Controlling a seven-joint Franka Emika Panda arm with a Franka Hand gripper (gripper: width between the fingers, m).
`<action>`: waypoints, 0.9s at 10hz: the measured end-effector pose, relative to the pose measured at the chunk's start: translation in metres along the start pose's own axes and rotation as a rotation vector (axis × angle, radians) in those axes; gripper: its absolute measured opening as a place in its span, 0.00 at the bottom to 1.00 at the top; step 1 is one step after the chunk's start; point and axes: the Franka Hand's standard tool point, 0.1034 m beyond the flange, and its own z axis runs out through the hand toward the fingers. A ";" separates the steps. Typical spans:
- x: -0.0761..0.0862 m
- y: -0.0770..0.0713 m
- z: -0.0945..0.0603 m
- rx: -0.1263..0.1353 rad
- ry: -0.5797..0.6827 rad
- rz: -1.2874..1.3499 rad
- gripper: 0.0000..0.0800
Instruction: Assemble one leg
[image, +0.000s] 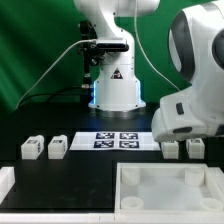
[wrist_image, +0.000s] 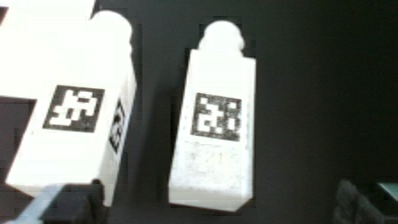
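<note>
Tool over first leg and second leg.
Tool released, fingers spread, holding nothing; legs lie side by side, apart.

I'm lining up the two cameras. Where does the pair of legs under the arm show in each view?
Exterior view: the legs sit side by side on the exterior view's right, past the marker board, below the arm.
Wrist view: two legs fill the picture, tags facing the camera; likely that pair.
Shared landmark: the black table under them.
</note>
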 end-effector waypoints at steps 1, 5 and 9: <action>0.003 0.000 0.000 0.002 -0.002 0.000 0.81; 0.001 -0.007 0.023 -0.016 -0.053 0.074 0.81; 0.000 -0.008 0.035 -0.023 -0.083 0.095 0.81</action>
